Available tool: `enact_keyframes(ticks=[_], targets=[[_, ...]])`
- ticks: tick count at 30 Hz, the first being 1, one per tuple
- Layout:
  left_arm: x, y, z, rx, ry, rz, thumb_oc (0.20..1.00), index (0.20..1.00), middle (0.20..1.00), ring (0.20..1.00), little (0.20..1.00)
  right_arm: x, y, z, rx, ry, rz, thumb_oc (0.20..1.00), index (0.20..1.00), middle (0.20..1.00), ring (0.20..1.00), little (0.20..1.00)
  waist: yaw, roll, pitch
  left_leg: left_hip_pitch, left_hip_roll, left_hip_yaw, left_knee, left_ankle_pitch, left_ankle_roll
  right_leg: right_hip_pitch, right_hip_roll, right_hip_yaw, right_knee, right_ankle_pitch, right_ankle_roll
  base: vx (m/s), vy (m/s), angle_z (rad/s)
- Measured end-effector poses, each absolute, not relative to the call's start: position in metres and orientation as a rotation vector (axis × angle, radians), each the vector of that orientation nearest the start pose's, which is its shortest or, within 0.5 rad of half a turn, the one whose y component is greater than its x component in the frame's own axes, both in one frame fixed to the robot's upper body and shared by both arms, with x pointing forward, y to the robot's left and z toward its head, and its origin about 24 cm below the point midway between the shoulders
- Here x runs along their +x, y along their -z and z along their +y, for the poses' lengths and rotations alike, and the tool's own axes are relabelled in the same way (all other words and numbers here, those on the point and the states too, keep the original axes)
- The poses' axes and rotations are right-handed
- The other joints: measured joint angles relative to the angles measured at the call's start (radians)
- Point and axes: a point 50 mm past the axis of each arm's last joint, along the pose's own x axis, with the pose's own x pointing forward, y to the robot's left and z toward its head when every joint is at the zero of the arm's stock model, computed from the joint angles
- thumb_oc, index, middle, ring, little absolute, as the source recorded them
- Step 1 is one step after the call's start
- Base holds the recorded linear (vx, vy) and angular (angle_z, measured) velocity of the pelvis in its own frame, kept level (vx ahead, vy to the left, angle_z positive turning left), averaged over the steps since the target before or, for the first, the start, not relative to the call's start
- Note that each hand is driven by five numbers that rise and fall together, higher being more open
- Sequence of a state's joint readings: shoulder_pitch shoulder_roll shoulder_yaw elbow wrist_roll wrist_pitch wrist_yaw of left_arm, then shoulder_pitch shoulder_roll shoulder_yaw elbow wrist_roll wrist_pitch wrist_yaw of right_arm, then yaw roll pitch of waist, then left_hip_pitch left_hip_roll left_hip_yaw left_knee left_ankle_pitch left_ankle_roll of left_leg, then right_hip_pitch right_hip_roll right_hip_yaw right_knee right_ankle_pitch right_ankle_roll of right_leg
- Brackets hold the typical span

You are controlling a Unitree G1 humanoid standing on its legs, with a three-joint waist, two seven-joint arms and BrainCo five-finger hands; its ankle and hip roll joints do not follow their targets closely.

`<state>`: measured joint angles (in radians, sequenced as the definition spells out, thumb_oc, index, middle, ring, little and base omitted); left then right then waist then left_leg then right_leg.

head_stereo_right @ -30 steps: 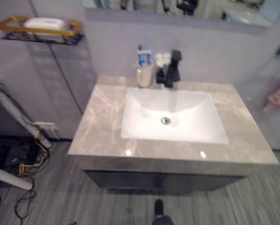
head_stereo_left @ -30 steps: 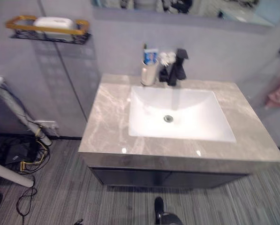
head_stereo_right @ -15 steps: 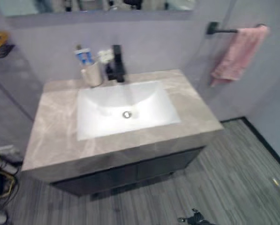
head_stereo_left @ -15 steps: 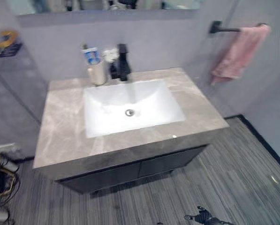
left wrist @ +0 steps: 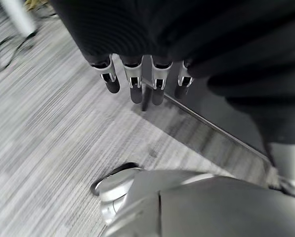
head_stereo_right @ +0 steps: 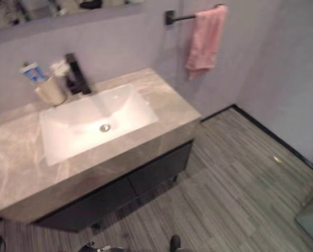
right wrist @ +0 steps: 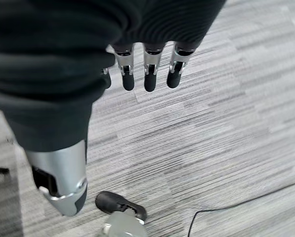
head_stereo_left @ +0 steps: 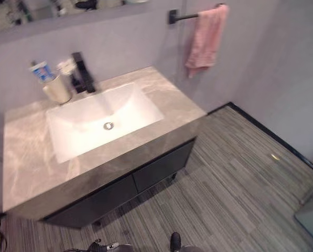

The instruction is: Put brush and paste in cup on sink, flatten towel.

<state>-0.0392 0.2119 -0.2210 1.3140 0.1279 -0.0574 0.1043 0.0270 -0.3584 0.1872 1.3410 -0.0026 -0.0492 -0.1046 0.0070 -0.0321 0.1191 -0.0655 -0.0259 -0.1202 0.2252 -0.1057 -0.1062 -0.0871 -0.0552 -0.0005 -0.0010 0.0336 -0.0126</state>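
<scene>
A beige cup point(head_stereo_left: 56, 90) stands at the back left of the marble sink counter point(head_stereo_left: 169, 107), beside the black tap point(head_stereo_left: 83, 73). A blue-and-white paste tube point(head_stereo_left: 41, 71) and a dark toothbrush point(head_stereo_left: 66, 65) stick up out of the cup. A pink towel point(head_stereo_left: 206, 35) hangs bunched on a black wall bar point(head_stereo_left: 183, 16) to the right of the sink. My left hand point(left wrist: 135, 85) hangs low over the striped floor with its fingers straight and nothing in it. My right hand point(right wrist: 149, 73) hangs the same way, open and holding nothing.
The white basin point(head_stereo_left: 101, 118) is set into the counter, above a dark cabinet point(head_stereo_left: 146, 178). Grey striped floor point(head_stereo_left: 235, 173) spreads to the right up to a black skirting along the wall. A pale grey object point(head_stereo_left: 311, 220) sits at the lower right.
The camera has swung to the right, so the sink has slid left in the picture and the towel stands nearer the middle. Cup, brush, paste and towel have not moved.
</scene>
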Motion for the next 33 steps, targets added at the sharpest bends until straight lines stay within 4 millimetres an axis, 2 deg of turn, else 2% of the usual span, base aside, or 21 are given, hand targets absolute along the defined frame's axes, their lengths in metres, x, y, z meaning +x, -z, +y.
enact_keyframes(ticks=[2, 3, 5, 7, 9, 10, 11, 12, 14, 15, 16, 17, 18, 19, 20, 22, 23, 27, 28, 30, 33], targets=[[0.086, 0.166, 0.221, 0.491, 0.062, 1.218, 1.0, 1.0, 1.0, 1.0, 1.0, 0.068, 0.152, -0.283, -0.5, 0.136, 1.276, 1.0, 1.0, 1.0, 1.0, 1.0, 0.0, 0.013, -0.012, 0.033, -0.081, -0.106, -0.06, -0.042, 0.083, -0.028, 0.043, 0.092, 0.001, 0.034, 0.013, 0.08, 0.122, -1.62], [0.086, 0.166, 0.221, 0.496, 0.069, 1.219, 1.0, 1.0, 1.0, 1.0, 1.0, 0.067, 0.152, -0.282, -0.491, 0.139, 1.275, 1.0, 1.0, 1.0, 1.0, 1.0, 0.004, 0.026, -0.021, 0.058, -0.085, -0.124, -0.108, -0.014, 0.142, -0.034, 0.069, 0.132, 0.001, 0.053, 0.019, -0.01, 0.156, -1.7], [0.082, 0.167, 0.221, 0.526, 0.101, 1.232, 1.0, 1.0, 1.0, 1.0, 1.0, 0.062, 0.156, -0.272, -0.463, 0.116, 1.275, 1.0, 1.0, 1.0, 1.0, 1.0, -0.012, 0.001, -0.042, 0.069, -0.079, -0.055, -0.13, 0.009, 0.161, -0.021, 0.057, 0.133, -0.044, 0.083, 0.043, -0.06, 0.156, -1.05], [0.09, 0.165, 0.22, 0.595, 0.16, 1.208, 1.0, 1.0, 1.0, 1.0, 1.0, 0.056, 0.158, -0.267, -0.434, 0.11, 1.288, 1.0, 1.0, 1.0, 1.0, 1.0, -0.041, -0.005, -0.059, 0.071, -0.085, -0.006, -0.15, 0.028, 0.183, -0.029, 0.044, 0.15, -0.067, 0.083, 0.053, -0.08, 0.165, -0.72], [0.1, 0.163, 0.216, 0.695, 0.25, 1.156, 1.0, 1.0, 1.0, 1.0, 1.0, 0.051, 0.16, -0.264, -0.42, 0.112, 1.302, 1.0, 1.0, 1.0, 1.0, 1.0, -0.056, 0.013, -0.058, 0.073, -0.073, 0.03, -0.172, 0.04, 0.186, -0.059, 0.054, 0.154, -0.006, 0.063, 0.073, -0.12, 0.206, -0.72], [0.101, 0.163, 0.213, 0.793, 0.348, 1.13, 1.0, 1.0, 1.0, 1.0, 1.0, 0.049, 0.162, -0.259, -0.409, 0.101, 1.307, 1.0, 1.0, 1.0, 1.0, 1.0, -0.066, -0.009, -0.07, 0.099, -0.091, 0.083, -0.21, 0.066, 0.194, -0.094, 0.048, 0.185, 0.04, 0.063, 0.104, -0.13, 0.179, -0.72], [0.104, 0.162, 0.214, 0.814, 0.354, 1.123, 1.0, 1.0, 1.0, 1.0, 1.0, 0.052, 0.162, -0.255, -0.408, 0.09, 1.296, 1.0, 1.0, 1.0, 1.0, 1.0, -0.07, -0.025, -0.068, 0.095, -0.107, 0.102, -0.205, 0.071, 0.191, -0.107, 0.035, 0.191, 0.046, 0.122, 0.108, -0.13, 0.179, -0.84], [0.105, 0.162, 0.216, 0.839, 0.366, 1.123, 1.0, 1.0, 1.0, 1.0, 1.0, 0.061, 0.162, -0.254, -0.406, 0.092, 1.274, 1.0, 1.0, 1.0, 1.0, 1.0, -0.074, -0.006, -0.055, 0.079, -0.101, 0.123, -0.204, 0.071, 0.192, -0.115, 0.03, 0.203, 0.056, 0.124, 0.113, -0.12, 0.065, -0.65], [0.114, 0.161, 0.201, 0.843, 0.41, 1.068, 1.0, 1.0, 1.0, 1.0, 1.0, 0.066, 0.161, -0.254, -0.402, 0.097, 1.266, 1.0, 1.0, 1.0, 1.0, 1.0, -0.076, 0.023, -0.054, 0.077, -0.086, 0.161, -0.232, 0.071, 0.207, -0.141, 0.041, 0.208, 0.067, 0.085, 0.153, -0.23, 0.027, -0.68], [0.119, 0.161, 0.195, 0.831, 0.418, 1.041, 1.0, 1.0, 1.0, 1.0, 1.0, 0.062, 0.162, -0.252, -0.396, 0.096, 1.281, 1.0, 1.0, 1.0, 1.0, 1.0, -0.08, 0.026, -0.049, 0.076, -0.081, 0.195, -0.229, 0.088, 0.209, -0.155, 0.035, 0.188, 0.095, 0.074, 0.147, -0.28, 0.074, -1.15], [0.12, 0.159, 0.197, 0.833, 0.404, 1.028, 1.0, 1.0, 1.0, 1.0, 1.0, 0.063, 0.164, -0.245, -0.384, 0.086, 1.287, 1.0, 1.0, 1.0, 1.0, 1.0, -0.061, 0.014, -0.042, 0.046, -0.067, 0.279, -0.219, 0.088, 0.209, -0.205, -0.017, 0.023, 0.111, 0.046, 0.13, -0.21, 0.084, -1.3], [0.121, 0.159, 0.199, 0.831, 0.397, 1.028, 1.0, 1.0, 1.0, 1.0, 1.0, 0.071, 0.164, -0.243, -0.382, 0.081, 1.268, 1.0, 1.0, 1.0, 1.0, 1.0, -0.043, 0.033, -0.034, 0.032, -0.045, 0.304, -0.214, 0.085, 0.214, -0.225, -0.047, -0.1, 0.125, 0.032, 0.132, -0.12, 0.085, -1.39], [0.123, 0.158, 0.199, 0.82, 0.382, 1.031, 1.0, 1.0, 1.0, 1.0, 1.0, 0.076, 0.163, -0.243, -0.385, 0.083, 1.257, 1.0, 1.0, 1.0, 1.0, 1.0, -0.051, 0.047, -0.016, 0.032, -0.016, 0.33, -0.22, 0.085, 0.215, -0.228, -0.079, -0.23, 0.141, 0.025, 0.128, -0.05, 0.027, -1.25], [0.119, 0.159, 0.204, 0.78, 0.333, 1.055, 1.0, 1.0, 1.0, 1.0, 1.0, 0.081, 0.161, -0.248, -0.388, 0.106, 1.251, 1.0, 1.0, 1.0, 1.0, 1.0, -0.04, 0.054, -0.004, 0.06, 0.018, 0.375, -0.245, 0.085, 0.203, -0.222, -0.084, -0.246, 0.203, 0.014, 0.151, -0.02, 0.004, -1.14], [0.114, 0.16, 0.208, 0.776, 0.321, 1.074, 1.0, 1.0, 1.0, 1.0, 1.0, 0.079, 0.161, -0.249, -0.388, 0.108, 1.257, 1.0, 1.0, 1.0, 1.0, 1.0, -0.033, 0.05, -0.003, 0.077, 0.032, 0.385, -0.254, 0.082, 0.187, -0.199, -0.084, -0.221, 0.214, 0.008, 0.161, 0.0, -0.015, -0.88], [0.108, 0.16, 0.218, 0.763, 0.279, 1.115, 1.0, 1.0, 1.0, 1.0, 1.0, 0.062, 0.164, -0.249, -0.381, 0.114, 1.3, 1.0, 1.0, 1.0, 1.0, 1.0, -0.038, 0.012, -0.011, 0.114, 0.049, 0.412, -0.258, 0.079, 0.163, -0.106, -0.098, -0.203, 0.227, -0.023, 0.167, 0.01, -0.048, -0.6], [0.103, 0.161, 0.222, 0.728, 0.247, 1.138, 1.0, 1.0, 1.0, 1.0, 1.0, 0.053, 0.165, -0.251, -0.382, 0.118, 1.327, 1.0, 1.0, 1.0, 1.0, 1.0, -0.023, -0.007, -0.025, 0.143, 0.066, 0.46, -0.264, 0.071, 0.136, -0.068, -0.075, -0.2, 0.201, -0.064, 0.094, 0.03, -0.082, -0.78], [0.101, 0.164, 0.208, 0.685, 0.273, 1.131, 1.0, 1.0, 1.0, 1.0, 1.0, 0.039, 0.16, -0.271, -0.414, 0.162, 1.362, 1.0, 1.0, 1.0, 1.0, 1.0, -0.022, 0.042, -0.049, 0.149, 0.105, 0.456, -0.263, 0.076, 0.108, -0.039, -0.008, -0.168, 0.122, -0.037, 0.055, 0.05, -0.101, -0.37], [0.098, 0.165, 0.203, 0.669, 0.281, 1.137, 1.0, 1.0, 1.0, 1.0, 1.0, 0.036, 0.158, -0.279, -0.42, 0.185, 1.372, 1.0, 1.0, 1.0, 1.0, 1.0, -0.022, 0.069, -0.063, 0.146, 0.119, 0.45, -0.261, 0.078, 0.103, -0.03, 0.01, -0.164, 0.097, -0.031, 0.05, 0.03, -0.113, -0.29], [0.098, 0.166, 0.197, 0.651, 0.284, 1.131, 1.0, 1.0, 1.0, 1.0, 1.0, 0.032, 0.157, -0.283, -0.424, 0.198, 1.378, 1.0, 1.0, 1.0, 1.0, 1.0, -0.023, 0.091, -0.076, 0.147, 0.131, 0.439, -0.255, 0.076, 0.1, -0.014, 0.023, -0.163, 0.077, -0.027, 0.046, 0.01, -0.134, -0.1], [0.117, 0.16, 0.192, 0.681, 0.279, 1.041, 1.0, 1.0, 1.0, 1.0, 1.0, 0.025, 0.156, -0.286, -0.415, 0.216, 1.389, 1.0, 1.0, 1.0, 1.0, 1.0, -0.02, 0.106, -0.08, 0.112, 0.152, 0.375, -0.191, 0.068, 0.065, 0.006, 0.04, -0.178, 0.045, -0.021, 0.038, -0.01, -0.148, 0.19]])
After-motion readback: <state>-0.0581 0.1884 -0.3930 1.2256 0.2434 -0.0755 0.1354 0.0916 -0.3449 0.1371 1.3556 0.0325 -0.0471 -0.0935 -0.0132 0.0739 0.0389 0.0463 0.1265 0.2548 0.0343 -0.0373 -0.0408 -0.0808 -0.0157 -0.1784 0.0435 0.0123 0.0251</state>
